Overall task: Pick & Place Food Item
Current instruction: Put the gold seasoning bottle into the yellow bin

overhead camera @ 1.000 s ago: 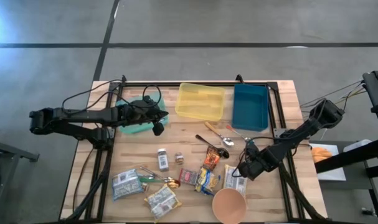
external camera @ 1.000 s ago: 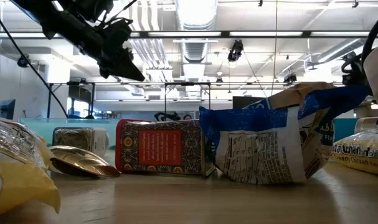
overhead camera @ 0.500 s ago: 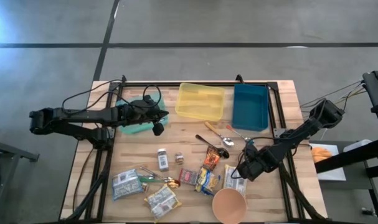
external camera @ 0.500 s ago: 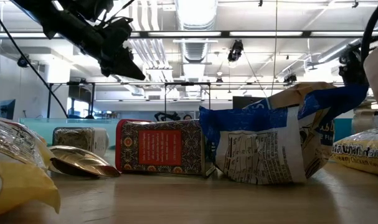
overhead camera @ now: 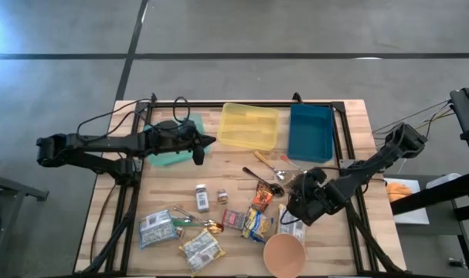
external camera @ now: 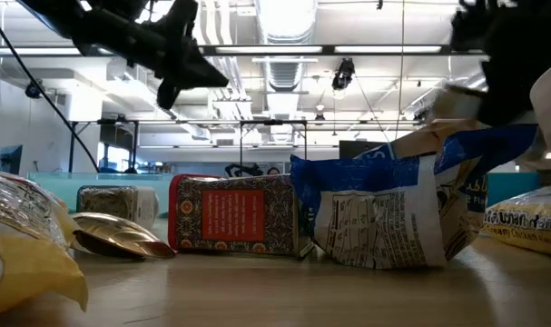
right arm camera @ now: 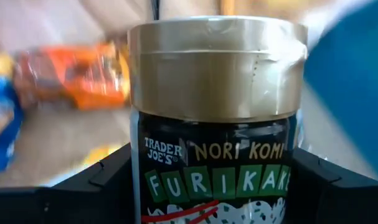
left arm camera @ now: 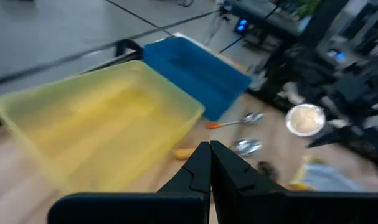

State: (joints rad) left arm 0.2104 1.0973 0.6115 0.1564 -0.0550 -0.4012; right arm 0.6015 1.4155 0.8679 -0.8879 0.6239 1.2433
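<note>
A furikake jar (right arm camera: 215, 124) with a gold lid and a dark label sits between the fingers of my right gripper (right arm camera: 217, 177). That gripper hangs above the snack packets at the table's near right (overhead camera: 298, 202). The left wrist view shows the jar's round lid (left arm camera: 305, 119) far off. My left gripper (overhead camera: 211, 141) is shut with nothing in it, and it hovers between the green tray (overhead camera: 166, 157) and the yellow bin (overhead camera: 249, 125). Its joined fingertips (left arm camera: 209, 152) point toward the bins. My right gripper pinches the jar's labelled body (right arm camera: 145, 168) just below the lid, one finger (right arm camera: 104, 183) on each side. The jar sits across the fingers with its lid toward the top of the right wrist view. The gripper slants downward, and the jar looks lifted clear of the table.
A blue bin (overhead camera: 310, 131) stands beside the yellow one at the far edge. Spoons (overhead camera: 269, 174), small spice jars (overhead camera: 202, 197), several snack packets (overhead camera: 257, 222) and a paper cup (overhead camera: 284, 253) crowd the near half. A black frame runs around the table.
My right gripper has risen from the table by the packets, shifted a little toward the left and rolled its wrist, carrying the jar up with it. My left gripper has risen slightly and tilted its fingertips upward.
</note>
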